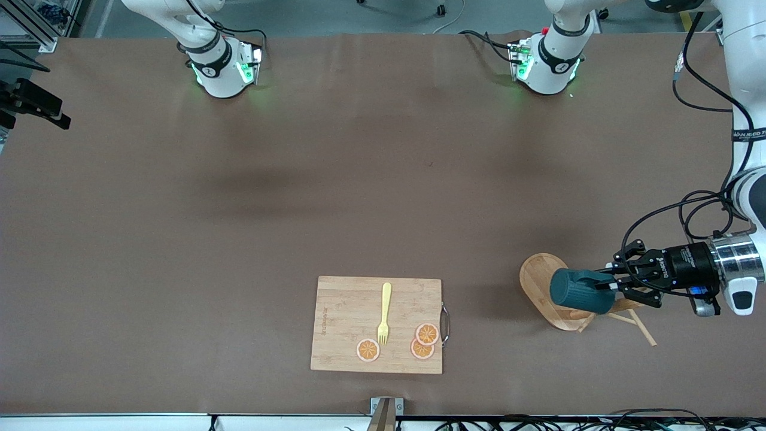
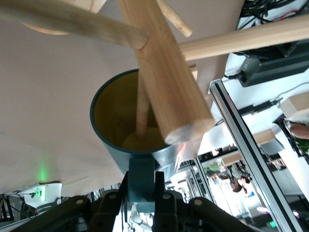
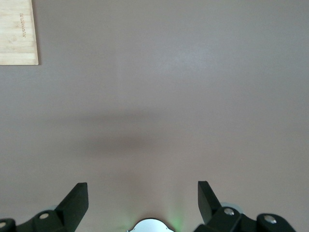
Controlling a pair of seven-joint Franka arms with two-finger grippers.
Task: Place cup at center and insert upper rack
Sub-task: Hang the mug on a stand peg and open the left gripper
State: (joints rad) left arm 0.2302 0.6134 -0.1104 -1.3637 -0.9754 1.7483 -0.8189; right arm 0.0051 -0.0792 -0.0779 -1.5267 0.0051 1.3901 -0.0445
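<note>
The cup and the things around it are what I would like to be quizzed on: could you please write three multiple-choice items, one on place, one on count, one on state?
1. Where is the cup?
A. on the cutting board
B. hung on a peg of the upper rack
C. at the table's centre

2. How many orange slices lie on the cutting board?
A. three
B. one
C. five

3. What is the left gripper doing?
A. hanging open over bare table
B. gripping the fork
C. gripping the cup's handle

Answers:
1 B: the left wrist view shows a peg of the upper rack inside the cup.
2 A: three slices lie near the fork.
3 C: its jaws clamp the handle; the right gripper waits open.
</note>
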